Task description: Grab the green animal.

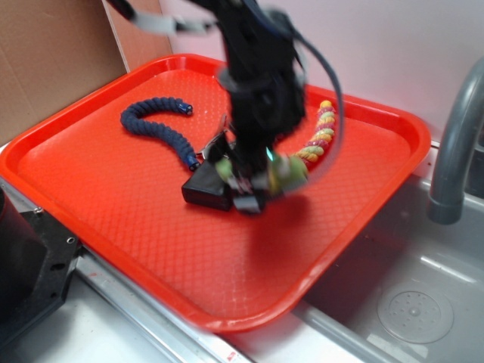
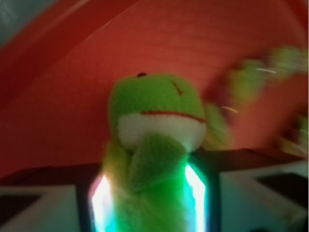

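Note:
The green animal (image 2: 154, 125) fills the wrist view: a fuzzy lime-green plush with a white band and a thin red line under its head. Its body is squeezed between the two glowing pads (image 2: 195, 193) of my gripper (image 2: 149, 203), which is shut on it. In the exterior view the gripper (image 1: 253, 181) hangs blurred over the middle of the red tray (image 1: 113, 204), with green plush (image 1: 291, 172) showing at its right side and a smaller green bit at its left. Whether the toy touches the tray is unclear because of motion blur.
A black pouch (image 1: 204, 189) lies just left of the gripper. A dark blue braided rope (image 1: 155, 125) curls at the back left. A pink-yellow-green braided rope (image 1: 319, 136) lies behind right. A grey faucet (image 1: 457, 136) and sink (image 1: 408, 302) are right; cardboard (image 1: 53, 60) stands back left.

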You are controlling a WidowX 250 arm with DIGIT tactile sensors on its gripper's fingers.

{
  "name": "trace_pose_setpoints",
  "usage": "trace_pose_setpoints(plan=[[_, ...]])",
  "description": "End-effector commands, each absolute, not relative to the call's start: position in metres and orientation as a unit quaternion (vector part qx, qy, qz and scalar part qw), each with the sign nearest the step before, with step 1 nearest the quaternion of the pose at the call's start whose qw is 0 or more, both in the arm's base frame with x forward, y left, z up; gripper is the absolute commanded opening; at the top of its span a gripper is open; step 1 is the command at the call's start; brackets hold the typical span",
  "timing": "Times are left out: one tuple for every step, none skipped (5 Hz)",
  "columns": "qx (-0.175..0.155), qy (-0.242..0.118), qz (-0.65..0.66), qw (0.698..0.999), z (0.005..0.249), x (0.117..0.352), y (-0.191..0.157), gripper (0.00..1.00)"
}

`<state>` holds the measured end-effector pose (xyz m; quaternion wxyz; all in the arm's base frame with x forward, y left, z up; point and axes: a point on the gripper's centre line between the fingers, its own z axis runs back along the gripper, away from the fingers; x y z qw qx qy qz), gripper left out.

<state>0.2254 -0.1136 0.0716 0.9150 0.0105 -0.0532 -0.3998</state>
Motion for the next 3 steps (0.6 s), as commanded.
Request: trace_pose_setpoints(plan=[[-0.012,-0.095,-0.230,0.969,0.173,0.180,-0.047,0.00],[0.006,-0.086,-0.108,0.990,0.194,0.156,-0.008,0.00],[-0.015,-0.096,-0.030,0.995,0.208,0.147,0.013,0.00]])
